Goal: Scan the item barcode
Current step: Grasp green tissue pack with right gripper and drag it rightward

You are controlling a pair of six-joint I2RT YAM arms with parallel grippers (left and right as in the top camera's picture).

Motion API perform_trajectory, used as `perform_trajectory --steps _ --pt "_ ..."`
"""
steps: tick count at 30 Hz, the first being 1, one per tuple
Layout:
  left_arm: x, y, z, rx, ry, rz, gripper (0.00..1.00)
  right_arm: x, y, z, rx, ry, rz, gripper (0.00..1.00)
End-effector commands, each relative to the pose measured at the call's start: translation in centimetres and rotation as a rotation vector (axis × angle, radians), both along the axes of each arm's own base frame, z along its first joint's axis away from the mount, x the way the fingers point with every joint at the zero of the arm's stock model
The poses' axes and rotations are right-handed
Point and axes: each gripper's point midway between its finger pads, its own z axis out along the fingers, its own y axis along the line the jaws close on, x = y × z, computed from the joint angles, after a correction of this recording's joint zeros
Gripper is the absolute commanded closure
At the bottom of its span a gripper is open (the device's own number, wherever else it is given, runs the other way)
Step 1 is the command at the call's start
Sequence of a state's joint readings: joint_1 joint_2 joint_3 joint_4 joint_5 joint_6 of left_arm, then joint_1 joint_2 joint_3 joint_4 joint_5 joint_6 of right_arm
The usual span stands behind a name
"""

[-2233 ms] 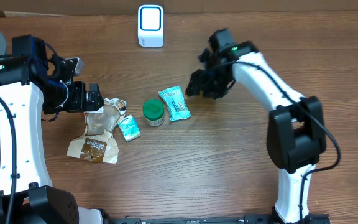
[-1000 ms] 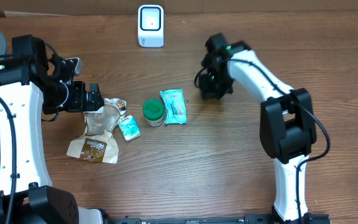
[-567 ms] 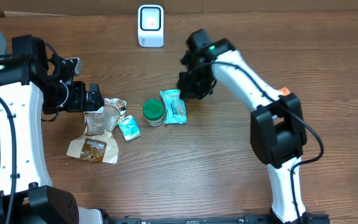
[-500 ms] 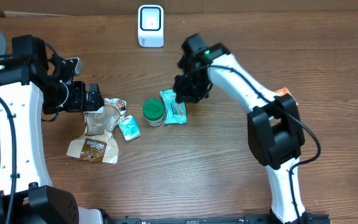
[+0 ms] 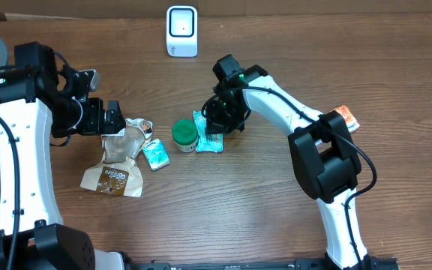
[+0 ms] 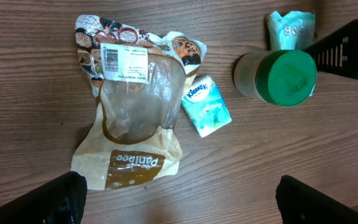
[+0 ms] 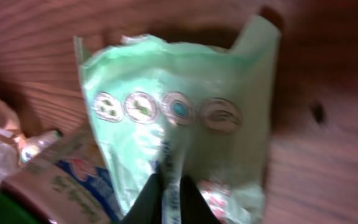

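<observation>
My right pincer (image 7: pixel 166 198) is pressed nearly together, pinching the middle seam of the green packet (image 7: pixel 185 112) that lies flat right under it. A green-lidded jar (image 5: pixel 184 133) stands just beside the packet. My left pincer (image 6: pixel 185 199) hangs spread wide over a bread bag (image 6: pixel 129 118), holding nothing. I judge this is the pickup. Next I must lift the packet and turn its barcode toward the white scanner (image 5: pixel 181 30), well beyond the pincer. The surface (image 5: pixel 238 217) is brown wood, and little of the room shows.
</observation>
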State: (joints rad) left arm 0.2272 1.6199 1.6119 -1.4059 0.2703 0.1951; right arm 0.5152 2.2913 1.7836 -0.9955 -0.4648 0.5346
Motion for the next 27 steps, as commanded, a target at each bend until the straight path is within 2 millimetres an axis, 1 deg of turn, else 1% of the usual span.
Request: perform_trajectory --steps 1,4,6,8,10,11,13,16,17,19,21,22,25,27 --pt "0.1 -0.1 -0.1 -0.007 -0.003 -0.026 0.01 -0.1 -2.3 -2.1 -0.067 0.063 -0.043 0.90" --pt "0.1 -0.1 -0.1 -0.007 -0.003 -0.026 0.00 0.6 -4.6 -2.2 -0.088 0.064 -0.050 0.90" --pt "0.2 -0.1 -0.1 -0.006 -0.007 -0.026 0.00 1.4 -6.6 -2.4 -0.115 0.053 -0.056 0.90" --pt "0.2 -0.1 -0.1 -0.006 -0.007 -0.026 0.01 2.1 -8.1 -2.5 -0.122 0.034 -0.046 0.90" --pt "0.2 -0.1 -0.1 -0.006 -0.007 -0.026 0.01 2.7 -9.1 -2.3 -0.102 0.019 -0.031 0.90" --pt "0.2 -0.1 -0.1 -0.006 -0.007 -0.026 0.00 2.9 -9.2 -1.9 -0.076 0.016 -0.017 0.90" --pt "0.2 -0.1 -0.1 -0.006 -0.007 -0.026 0.01 3.3 -8.8 -0.5 0.004 0.009 0.013 0.88" --pt "0.2 -0.1 -0.1 -0.006 -0.007 -0.026 0.00 3.8 -7.8 1.7 0.085 -0.008 0.045 0.86" --pt "0.2 -0.1 -0.1 -0.006 -0.007 -0.026 0.00 3.8 -7.2 2.6 0.116 -0.013 0.063 0.85" --pt "0.2 -0.1 -0.1 -0.006 -0.007 -0.026 0.00 3.4 -5.7 3.6 0.168 -0.015 0.095 0.80" --pt "0.2 -0.1 -0.1 -0.005 -0.007 -0.026 0.00 2.7 -4.0 4.0 0.203 -0.010 0.120 0.78" --pt "0.2 -0.1 -0.1 -0.006 -0.006 -0.026 0.00 2.4 -3.1 4.1 0.210 -0.012 0.133 0.75" --pt "0.2 -0.1 -0.1 -0.006 -0.007 -0.026 0.01 2.1 -1.0 3.9 0.203 -0.029 0.140 0.67" --pt "0.2 -0.1 -0.1 -0.006 -0.007 -0.026 0.00 2.1 0.3 3.8 0.187 -0.049 0.133 0.63"
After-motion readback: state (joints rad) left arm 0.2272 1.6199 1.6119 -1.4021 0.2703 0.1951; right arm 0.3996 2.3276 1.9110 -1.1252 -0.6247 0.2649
